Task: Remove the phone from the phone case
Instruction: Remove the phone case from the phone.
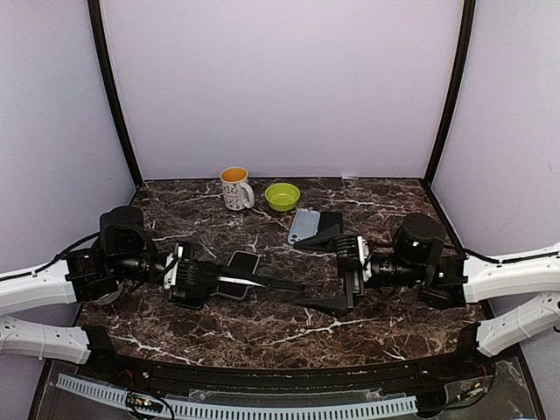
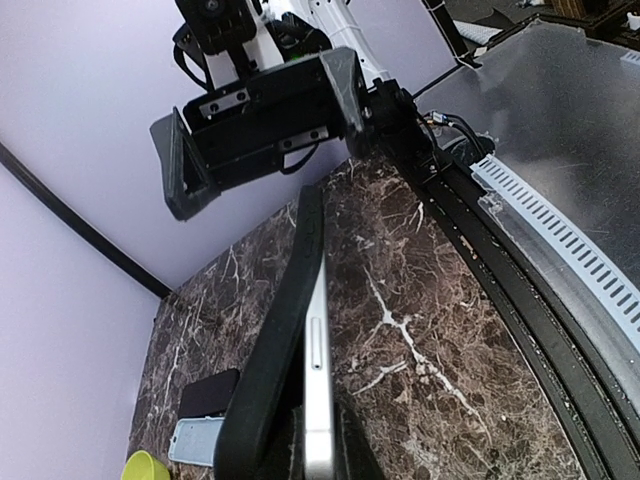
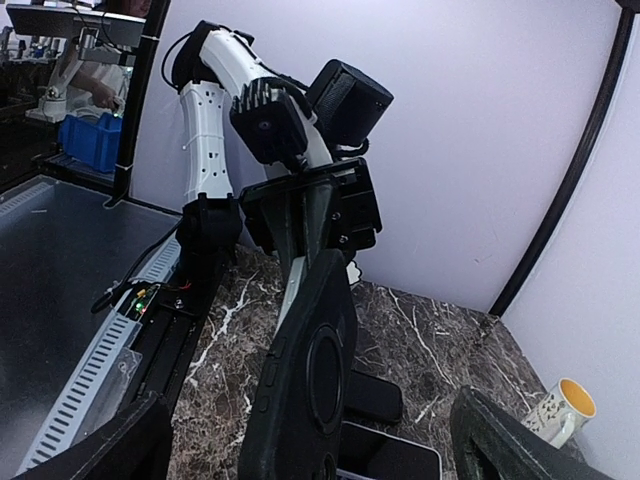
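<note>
Gripping phone [image 2: 318,385] and case [image 2: 278,345] edge-on, my left gripper [image 1: 210,282] is clamped; right gripper [image 1: 306,273] gapes empty. Pulling the case off-centre could yank both loose.

Held in the left gripper [image 1: 226,280], the phone case [image 2: 275,350] looks matt black, rubbery plastic; the phone [image 2: 318,400] edge beside it is smooth silver metal (a slight sheen). Below the gripper, the table [image 2: 420,330] is glossy dark marble, white-veined.
</note>
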`<action>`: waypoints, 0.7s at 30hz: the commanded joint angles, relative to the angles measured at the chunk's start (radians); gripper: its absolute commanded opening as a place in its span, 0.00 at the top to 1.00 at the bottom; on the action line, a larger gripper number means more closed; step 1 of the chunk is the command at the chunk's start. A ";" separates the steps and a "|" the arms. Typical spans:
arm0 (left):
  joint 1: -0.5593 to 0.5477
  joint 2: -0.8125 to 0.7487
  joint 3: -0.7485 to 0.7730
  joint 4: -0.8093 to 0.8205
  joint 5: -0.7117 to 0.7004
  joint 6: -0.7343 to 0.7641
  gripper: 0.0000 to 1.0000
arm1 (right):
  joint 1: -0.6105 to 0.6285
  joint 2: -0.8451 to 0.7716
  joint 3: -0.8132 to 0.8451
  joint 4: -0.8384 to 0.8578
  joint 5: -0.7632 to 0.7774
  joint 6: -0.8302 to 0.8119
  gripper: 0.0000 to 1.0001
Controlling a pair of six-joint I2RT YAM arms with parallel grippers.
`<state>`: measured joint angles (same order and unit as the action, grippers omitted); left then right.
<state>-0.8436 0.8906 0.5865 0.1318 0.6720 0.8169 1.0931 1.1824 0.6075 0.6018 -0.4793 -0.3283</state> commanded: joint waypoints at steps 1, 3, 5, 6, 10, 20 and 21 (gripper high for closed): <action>-0.004 0.006 0.014 0.007 -0.028 0.053 1.00 | 0.008 -0.069 -0.015 -0.068 -0.040 0.092 0.01; -0.007 0.013 0.017 -0.002 -0.027 0.057 1.00 | 0.010 -0.093 -0.042 -0.031 -0.054 0.152 0.01; -0.011 0.024 0.021 -0.018 -0.024 0.064 1.00 | 0.009 -0.118 -0.099 0.108 -0.047 0.248 0.02; -0.012 0.029 0.023 -0.024 -0.026 0.069 1.00 | 0.010 -0.123 -0.131 0.210 -0.024 0.311 0.01; -0.019 0.046 0.026 -0.037 -0.033 0.077 1.00 | 0.008 -0.103 -0.109 0.324 0.126 0.551 0.01; -0.022 0.055 0.022 -0.027 -0.032 0.068 1.00 | -0.016 0.069 0.286 -0.322 0.227 0.609 0.01; -0.022 0.056 0.021 -0.027 -0.033 0.068 1.00 | -0.015 0.082 0.309 -0.362 0.227 0.592 0.02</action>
<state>-0.8604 0.9558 0.5865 0.0525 0.6250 0.8795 1.0851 1.2179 0.8574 0.4431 -0.3058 0.2379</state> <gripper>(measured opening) 0.092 0.986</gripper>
